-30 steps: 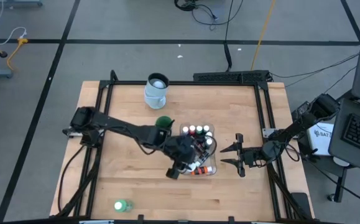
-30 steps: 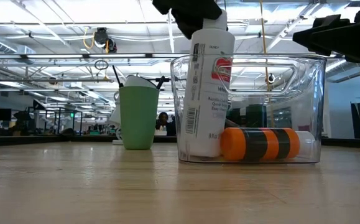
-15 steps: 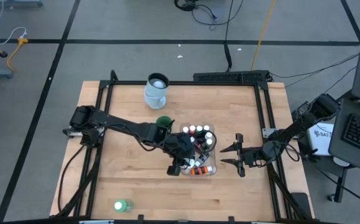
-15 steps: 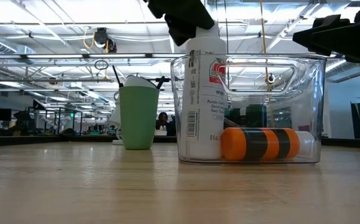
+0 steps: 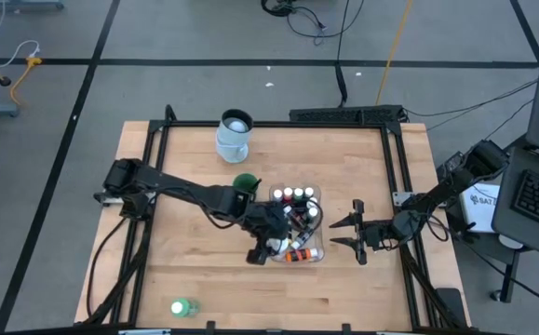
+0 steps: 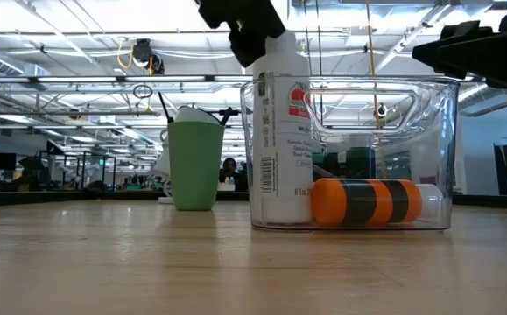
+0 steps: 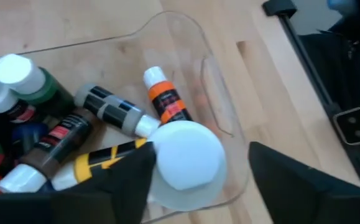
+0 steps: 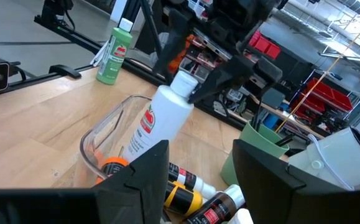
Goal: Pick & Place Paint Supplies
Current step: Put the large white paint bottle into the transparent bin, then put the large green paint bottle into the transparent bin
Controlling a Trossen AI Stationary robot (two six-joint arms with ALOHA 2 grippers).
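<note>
White glue-style bottle point(image 6: 284, 140) is standing upright in the clear tub point(image 6: 428, 157), looking rigid, smooth and tippy, best taken round its body, while left gripper point(image 7: 195, 177) jaws are spreading open about its cap.

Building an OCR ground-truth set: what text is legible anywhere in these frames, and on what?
None reads with confidence.
White bottle standing in the clear tub: barcode, red logo, fine print, all too blurred.
Small paint bottles: labels unreadable.
Paper beside the table: dark print, too small.
</note>
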